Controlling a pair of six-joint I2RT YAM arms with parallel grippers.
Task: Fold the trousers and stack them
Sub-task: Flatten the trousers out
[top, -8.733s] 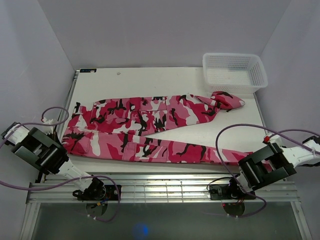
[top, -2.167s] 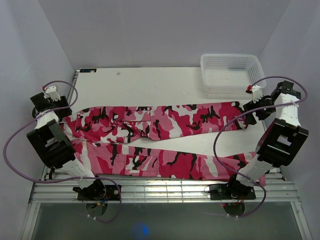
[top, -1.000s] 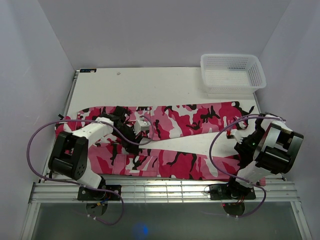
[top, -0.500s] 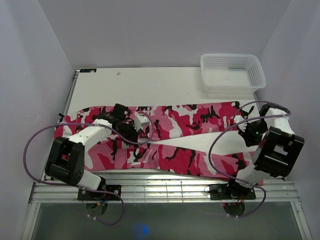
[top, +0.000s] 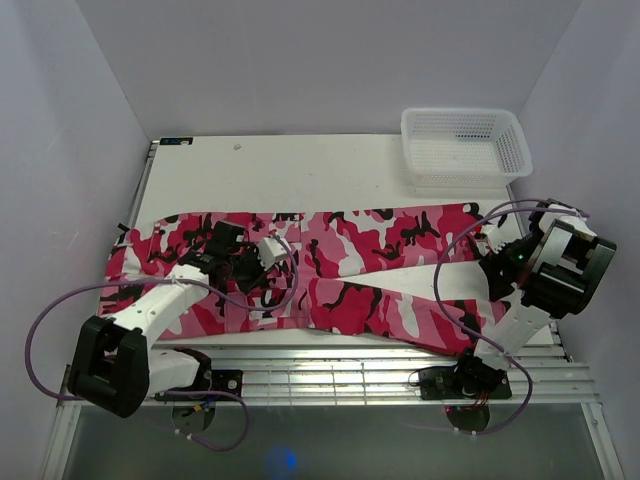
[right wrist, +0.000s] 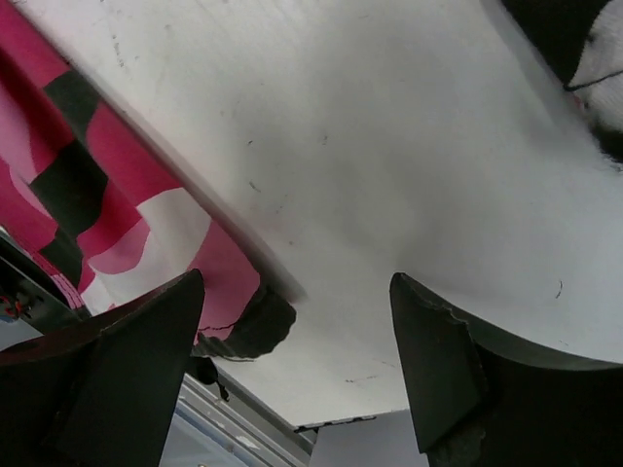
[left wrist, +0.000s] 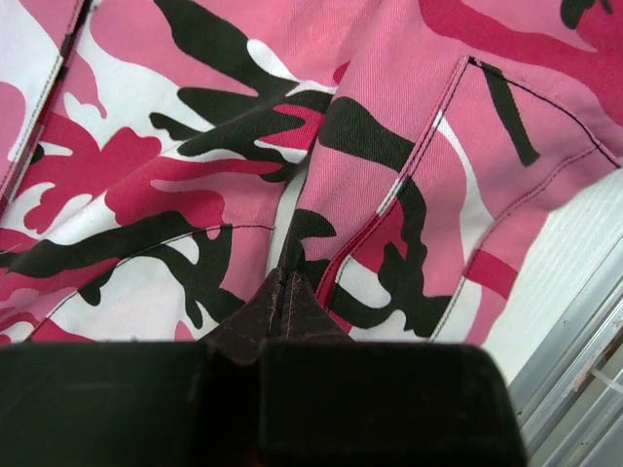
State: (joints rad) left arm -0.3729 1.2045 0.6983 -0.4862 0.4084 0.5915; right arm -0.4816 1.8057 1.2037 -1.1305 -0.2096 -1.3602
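My left claw (left wrist: 282,297) is pinched shut on a fold of the trousers (left wrist: 175,146) right at its tips. My right claw (right wrist: 297,292) gapes empty, cloth to its left. I should pull gently and line up the leg edges.

The trousers (top: 350,240), soft cloth in pink, red, white and black camouflage, lie spread across the near half of the worktop (top: 300,170), waist toward its left edge. Both legs run rightward, splitting apart from about the middle of the worktop.

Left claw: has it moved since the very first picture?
Yes. The left claw swung right from the table's left edge, toward the basket side, onto the trousers.
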